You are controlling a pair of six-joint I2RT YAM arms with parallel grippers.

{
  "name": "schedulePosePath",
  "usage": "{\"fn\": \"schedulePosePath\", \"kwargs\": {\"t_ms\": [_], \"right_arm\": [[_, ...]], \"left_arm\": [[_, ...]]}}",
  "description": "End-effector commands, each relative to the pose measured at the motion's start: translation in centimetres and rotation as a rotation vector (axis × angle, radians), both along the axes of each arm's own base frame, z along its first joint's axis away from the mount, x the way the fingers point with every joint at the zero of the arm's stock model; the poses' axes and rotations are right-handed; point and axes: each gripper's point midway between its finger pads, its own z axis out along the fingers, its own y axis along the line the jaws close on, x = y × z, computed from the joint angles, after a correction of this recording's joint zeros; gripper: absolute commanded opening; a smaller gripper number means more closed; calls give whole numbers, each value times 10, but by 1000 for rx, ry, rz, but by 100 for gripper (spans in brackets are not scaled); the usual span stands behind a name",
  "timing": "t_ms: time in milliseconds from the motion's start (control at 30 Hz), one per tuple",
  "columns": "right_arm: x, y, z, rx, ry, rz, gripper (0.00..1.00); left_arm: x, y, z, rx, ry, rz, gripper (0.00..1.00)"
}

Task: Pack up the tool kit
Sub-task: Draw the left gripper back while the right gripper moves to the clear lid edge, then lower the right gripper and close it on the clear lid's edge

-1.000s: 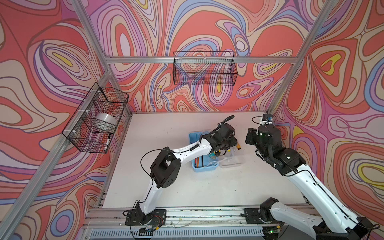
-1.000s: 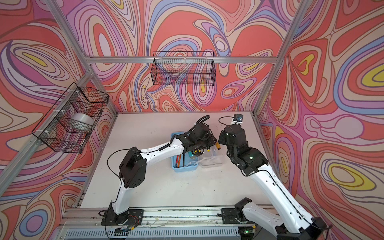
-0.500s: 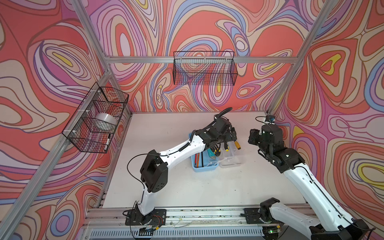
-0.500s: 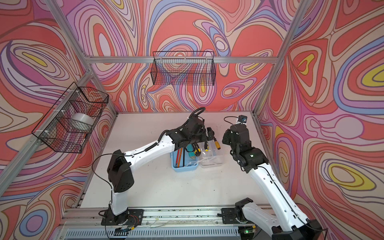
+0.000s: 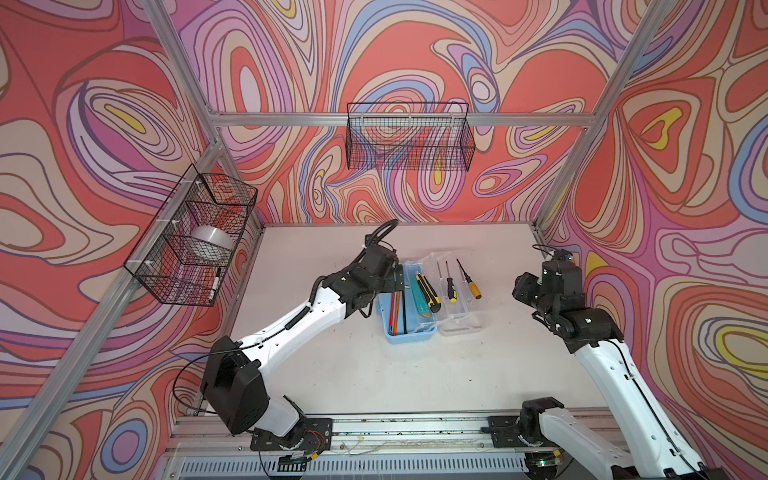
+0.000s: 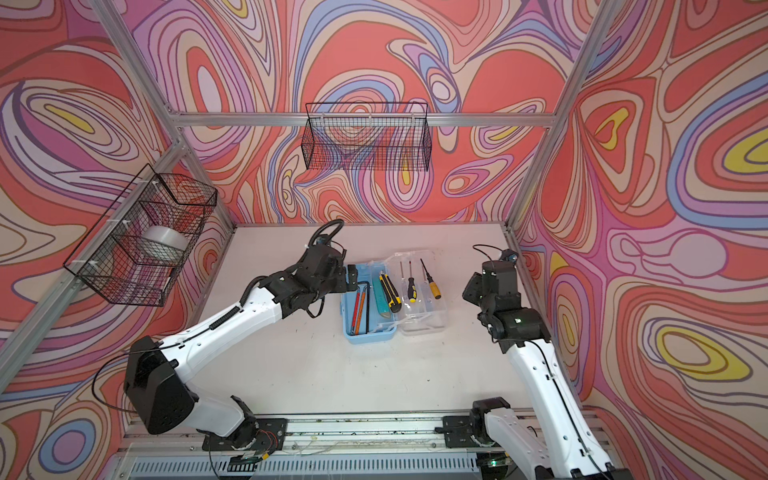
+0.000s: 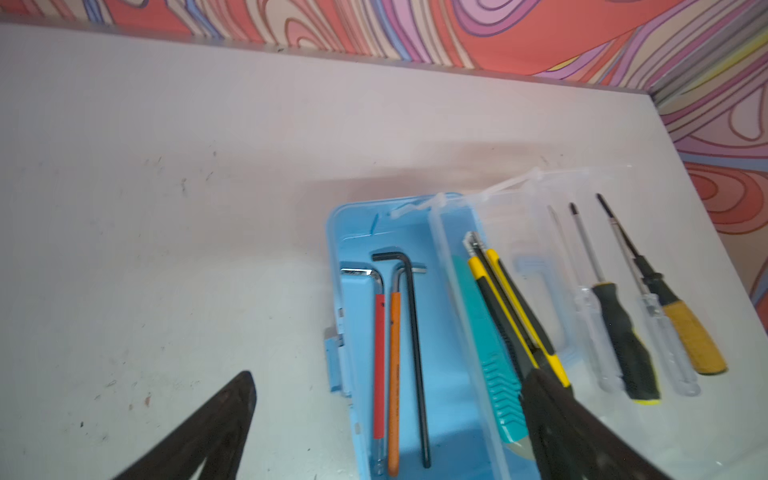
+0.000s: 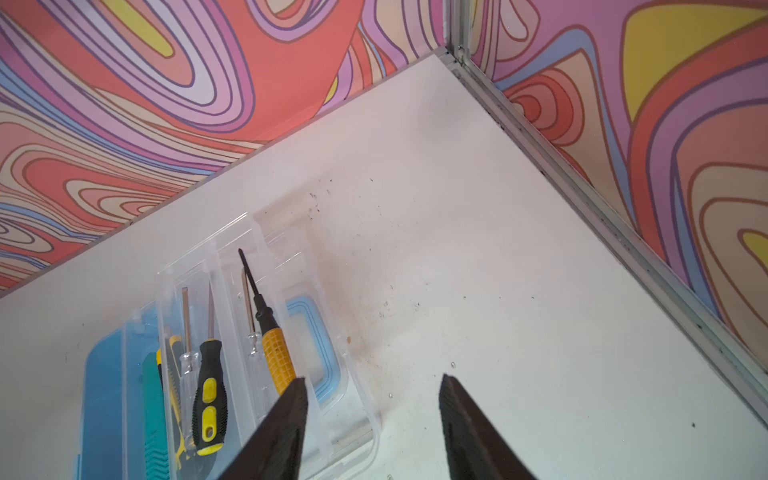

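Left fingers [image 7: 199,432] stand spread wide and empty by the 9 o'clock side of the tool kit box [image 5: 409,333] at mid counter [image 5: 353,374]. Right fingers [image 8: 469,432] are parted and empty, well apart at 3 o'clock. Four screwdrivers [image 5: 451,291] lie loose in the clear tray above the lid [image 5: 461,322], which lies flat at the box's 3 o'clock. Folding that lid now would likely tip them onto the counter. A left finger lowered onto the utility knives [image 7: 515,316] could also knock them. The left wrist view shows the hex keys [image 7: 395,353] in the blue base clearly. The right wrist view shows the blue handle [image 8: 328,353] beneath the lid.
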Motion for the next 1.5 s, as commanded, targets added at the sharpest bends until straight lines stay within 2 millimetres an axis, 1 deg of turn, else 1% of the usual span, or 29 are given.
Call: {"fn": "schedulePosePath", "kwargs": {"t_ms": [0,67,100,167,300,400,533,567,733,833,967,1033,1167,1233,1467], "right_arm": [[-12,11,-26,118,80,25,51],[-15,17,-38,160,94,41,50],[-18,19,-44,179,94,39,49],[-21,21,-55,200,103,37,48],[-22,22,-85,229,152,28,45],[-17,24,-107,277,175,24,44],[-7,33,-116,331,141,69,43],[-5,35,-118,336,136,79,43],[2,42,-142,374,188,102,46],[6,44,-152,388,201,108,44],[11,48,-156,399,210,133,42],[13,51,-162,405,223,146,42],[17,56,-177,438,248,157,40],[16,58,-186,453,261,152,39],[18,59,-197,480,255,145,35]], "left_arm": [[-13,17,-22,-101,116,-13,100],[-14,27,-31,-79,118,-5,100],[-14,34,-36,-55,125,14,100],[-12,43,-44,-30,139,39,98],[-4,42,-64,-71,171,38,94],[5,34,-76,-131,184,28,90],[19,22,-81,-164,176,-7,87],[25,17,-80,-176,155,-20,86],[43,4,-94,-177,188,-42,82],[53,-1,-97,-181,189,-37,80],[65,-4,-102,-173,196,-24,77],[69,-5,-106,-165,202,-21,75],[76,-6,-117,-161,219,-7,67],[78,-8,-121,-166,225,-2,66],[82,-10,-132,-183,252,16,53]]}}
